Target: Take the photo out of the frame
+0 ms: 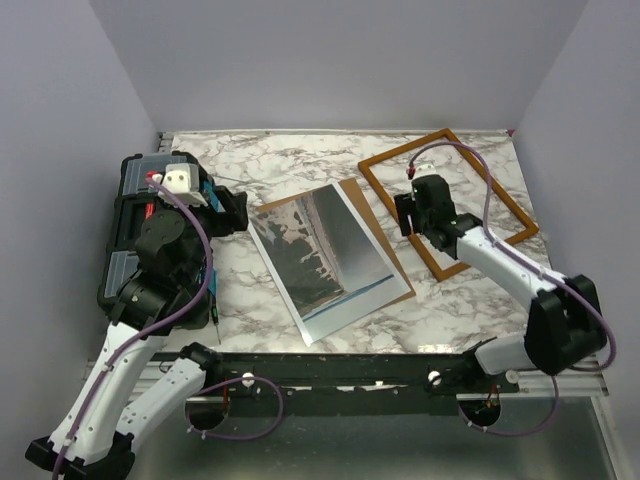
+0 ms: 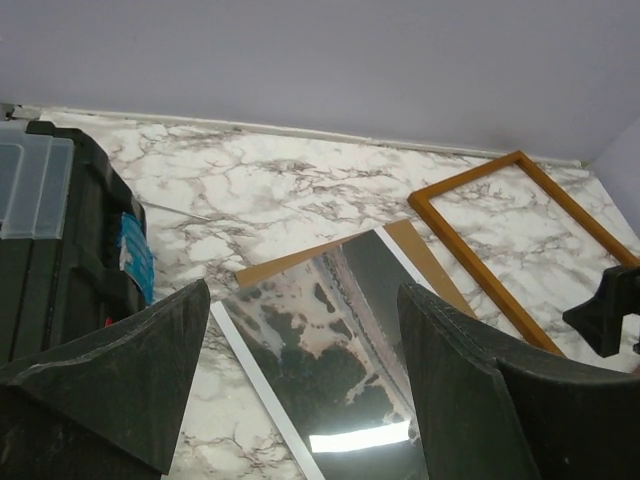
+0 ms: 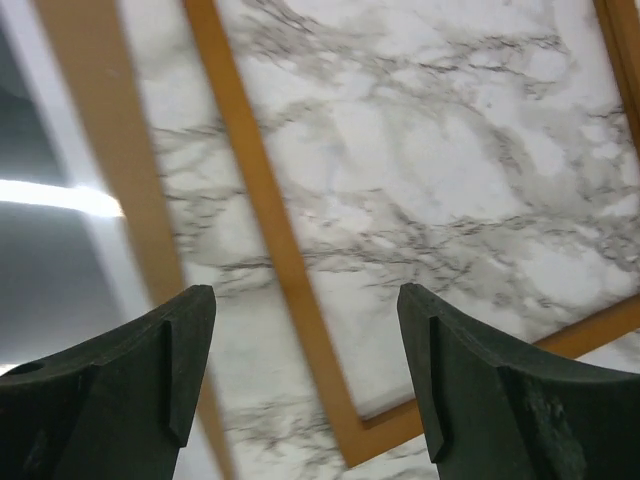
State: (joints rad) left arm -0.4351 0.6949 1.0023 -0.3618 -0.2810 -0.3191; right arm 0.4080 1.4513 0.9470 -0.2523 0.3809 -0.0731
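Right hand [image 3: 303,312], spread and empty, over frame [image 3: 270,230] rail; photo [image 1: 325,255] just to its left

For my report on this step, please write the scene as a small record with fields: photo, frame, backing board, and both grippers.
photo: out of the frame, lying flat on the backing board, image up
backing board: brown, on the marble table, under the photo
frame: empty, flat on the table, right of the photo
left gripper: open, holding nothing, raised beside the black toolbox
right gripper: open, holding nothing, over the frame rail nearest the photo
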